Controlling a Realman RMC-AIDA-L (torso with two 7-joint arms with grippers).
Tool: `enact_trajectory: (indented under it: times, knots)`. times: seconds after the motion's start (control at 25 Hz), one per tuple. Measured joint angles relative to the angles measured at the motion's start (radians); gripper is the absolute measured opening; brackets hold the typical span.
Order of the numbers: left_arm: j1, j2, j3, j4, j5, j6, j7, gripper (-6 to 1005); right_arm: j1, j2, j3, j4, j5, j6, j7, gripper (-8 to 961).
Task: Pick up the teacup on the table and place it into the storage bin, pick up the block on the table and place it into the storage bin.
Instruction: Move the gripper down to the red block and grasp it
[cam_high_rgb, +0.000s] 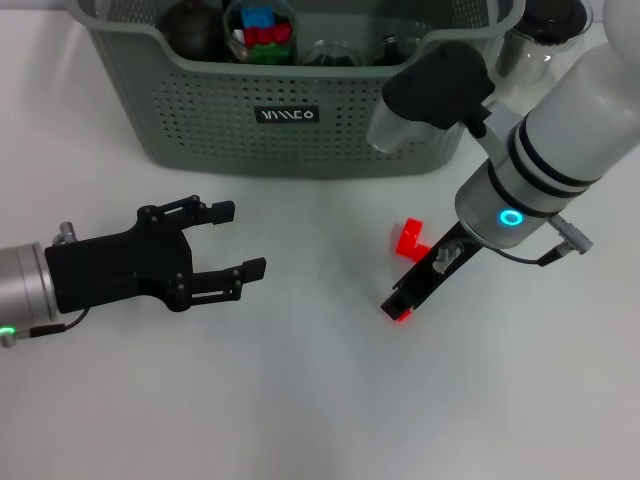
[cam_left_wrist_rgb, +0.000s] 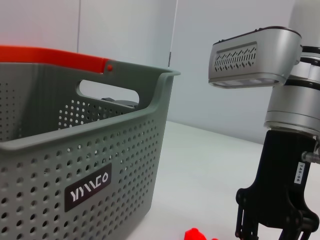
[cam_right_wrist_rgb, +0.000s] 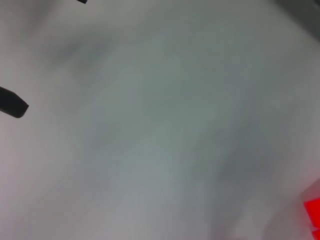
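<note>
The storage bin (cam_high_rgb: 300, 110) stands at the far side of the white table (cam_high_rgb: 300, 400), its label facing me. I see dark rounded items and a cluster of coloured pieces already inside it; I cannot pick out a teacup among them with certainty, and I see no teacup on the table. Glassware (cam_high_rgb: 545, 35) stands just beyond the bin's right end.

The right gripper (cam_high_rgb: 405, 298) is down at the table, right of centre and in front of the bin. The red block (cam_high_rgb: 409, 238) lies at the table there, touching or just beside the gripper's far side. A red glow shows at the gripper's tip, so I cannot tell whether that is a second piece, a reflection or part of the block. Its claw is part open, not closed on anything.

The left gripper (cam_high_rgb: 235, 240) hovers at the near left, claw spread wide and empty, well apart from the block.

Risks as I judge them:
- The block appears offset from the claw's line; a close from here may catch only an edge, flick it away or tip it.
- The right arm sits close to the bin's near wall; a lift toward the bin could strike the rim.
- The glassware is exposed to the right arm's elbow on any swing.
</note>
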Motion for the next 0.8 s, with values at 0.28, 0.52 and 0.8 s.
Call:
enact_trajectory:
  times: [0.28,0.52,0.8]
  knots:
    - [0.000,0.000,-0.003,0.000,0.000,0.000,0.000,824,-0.004,-0.001,0.003,0.002,0.000,-0.006,0.004,424]
    - [0.000,0.000,-0.003,0.000,0.000,-0.001,0.000,824,-0.004,0.000,0.003,0.007,0.000,-0.005,0.003,425]
    - [0.000,0.000,-0.004,0.000,0.000,-0.001,0.000,824,0.001,0.004,-0.007,0.007,0.006,-0.001,-0.010,426]
